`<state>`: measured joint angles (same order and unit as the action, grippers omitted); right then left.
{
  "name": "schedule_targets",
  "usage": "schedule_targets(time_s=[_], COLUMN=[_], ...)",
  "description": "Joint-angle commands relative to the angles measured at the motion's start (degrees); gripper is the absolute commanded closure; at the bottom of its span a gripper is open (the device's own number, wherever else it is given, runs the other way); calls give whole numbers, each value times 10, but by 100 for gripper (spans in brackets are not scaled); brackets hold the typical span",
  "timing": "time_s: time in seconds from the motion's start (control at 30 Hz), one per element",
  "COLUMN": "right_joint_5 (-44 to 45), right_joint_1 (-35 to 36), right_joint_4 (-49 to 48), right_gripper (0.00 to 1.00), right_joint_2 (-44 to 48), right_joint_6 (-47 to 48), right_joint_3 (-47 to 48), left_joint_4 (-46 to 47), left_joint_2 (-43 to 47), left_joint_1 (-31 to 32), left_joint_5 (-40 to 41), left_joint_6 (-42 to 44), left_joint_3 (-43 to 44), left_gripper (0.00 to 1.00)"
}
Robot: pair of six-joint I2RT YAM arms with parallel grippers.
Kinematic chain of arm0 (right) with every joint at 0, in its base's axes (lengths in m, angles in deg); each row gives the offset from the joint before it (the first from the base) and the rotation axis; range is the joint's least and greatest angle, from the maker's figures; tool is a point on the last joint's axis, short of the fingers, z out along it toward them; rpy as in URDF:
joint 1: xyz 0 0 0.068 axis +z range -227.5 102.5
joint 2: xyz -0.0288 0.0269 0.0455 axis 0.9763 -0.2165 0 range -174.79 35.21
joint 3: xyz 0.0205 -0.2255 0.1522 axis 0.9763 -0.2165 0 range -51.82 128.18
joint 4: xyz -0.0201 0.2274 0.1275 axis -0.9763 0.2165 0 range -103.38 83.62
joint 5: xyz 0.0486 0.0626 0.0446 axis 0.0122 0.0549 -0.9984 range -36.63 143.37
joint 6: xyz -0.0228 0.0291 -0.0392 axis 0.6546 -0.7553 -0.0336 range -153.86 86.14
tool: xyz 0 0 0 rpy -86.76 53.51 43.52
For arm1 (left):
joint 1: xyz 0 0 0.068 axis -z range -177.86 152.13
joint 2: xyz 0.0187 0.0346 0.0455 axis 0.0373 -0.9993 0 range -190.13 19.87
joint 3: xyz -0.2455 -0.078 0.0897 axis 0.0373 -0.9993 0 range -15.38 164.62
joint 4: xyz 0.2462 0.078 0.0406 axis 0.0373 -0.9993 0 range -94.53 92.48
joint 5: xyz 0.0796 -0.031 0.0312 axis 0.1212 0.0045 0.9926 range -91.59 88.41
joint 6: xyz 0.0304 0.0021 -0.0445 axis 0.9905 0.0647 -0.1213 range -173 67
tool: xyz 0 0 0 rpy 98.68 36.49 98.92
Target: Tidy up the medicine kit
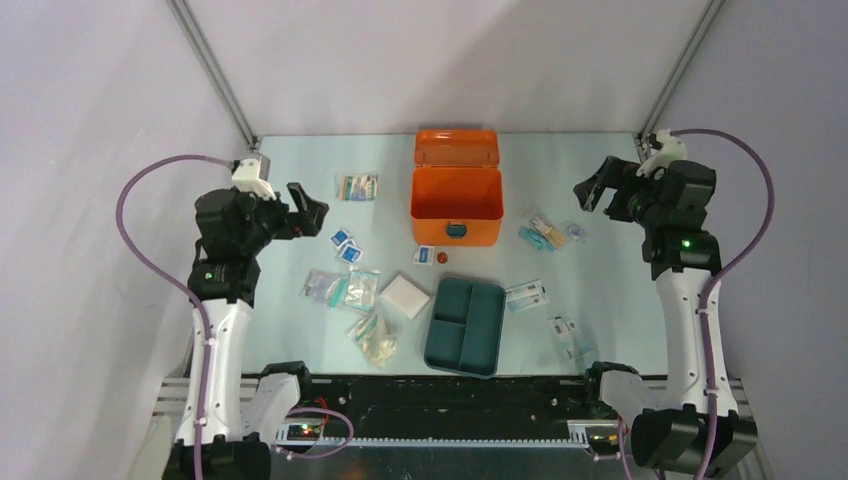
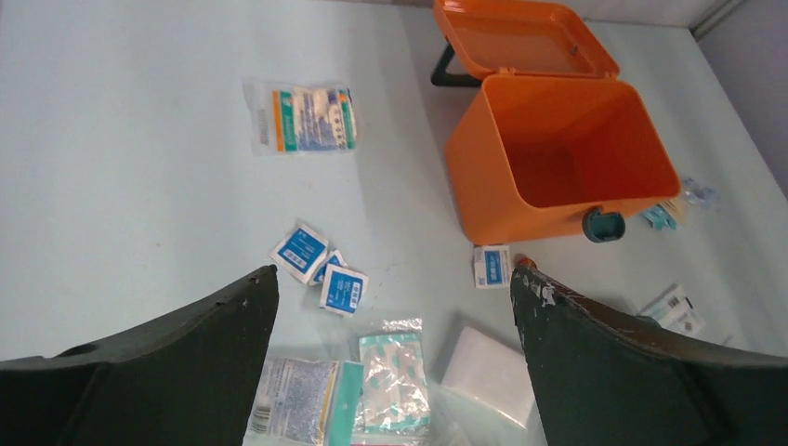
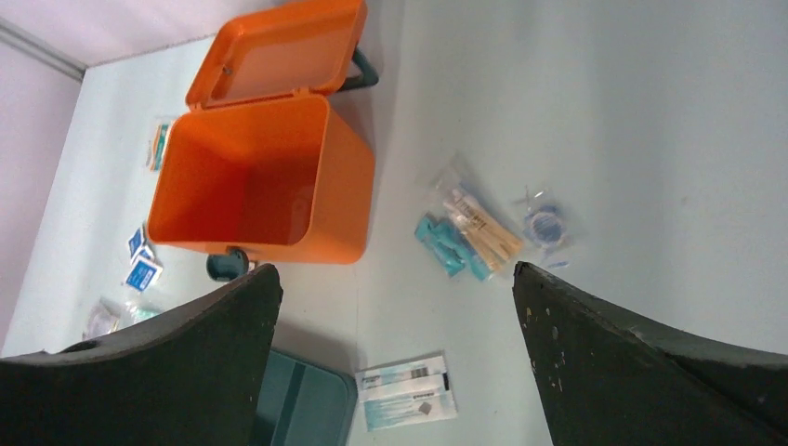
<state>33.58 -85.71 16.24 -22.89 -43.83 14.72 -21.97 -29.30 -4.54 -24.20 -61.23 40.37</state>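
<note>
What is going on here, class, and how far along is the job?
Two robot arms face a table of scattered medical supplies. The orange medicine kit stands open and empty, its lid tipped back. The dark teal tray lies in front of it, also empty. Blue-white packets, clear pouches and a white pad lie loose on the table. The left gripper and right gripper are both open, raised and holding nothing. Nothing appears packed yet.
</note>
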Motion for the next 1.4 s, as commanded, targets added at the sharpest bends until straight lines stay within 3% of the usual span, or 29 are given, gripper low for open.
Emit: schedule_targets(time_s=[0.0,0.13,0.33,0.6,0.8,1.07,1.17,1.37], right_joint_5=[-88,-187,-171,-171,-180,-180,-181,-187], right_joint_1=[6,9,36,65,73,73,73,73], right_joint_4=[-58,-54,-32,4,2,12,16,13], right_gripper=[1,0,0,1,0,1,0,1], right_joint_2=[-23,-82,-102,-94,-105,-105,-102,-108], right_joint_6=[-10,70,98,150,148,149,150,145], right_joint_3=[-35,-21,-14,-15,-15,-15,-15,-15], left_joint_4=[41,41,42,42,41,26,14,9], left_joint_2=[-78,-204,-399,-599,-676,-710,-722,-777], left_joint_1=[0,17,90,96,92,78,69,41], left_joint_5=[-31,-4,162,193,212,265,253,183], left_joint_6=[-43,-62,-59,-149,-194,-268,-270,-249], left_joint_3=[20,117,299,447,472,441,441,469], left_gripper=[1,11,17,27,31,26,19,25])
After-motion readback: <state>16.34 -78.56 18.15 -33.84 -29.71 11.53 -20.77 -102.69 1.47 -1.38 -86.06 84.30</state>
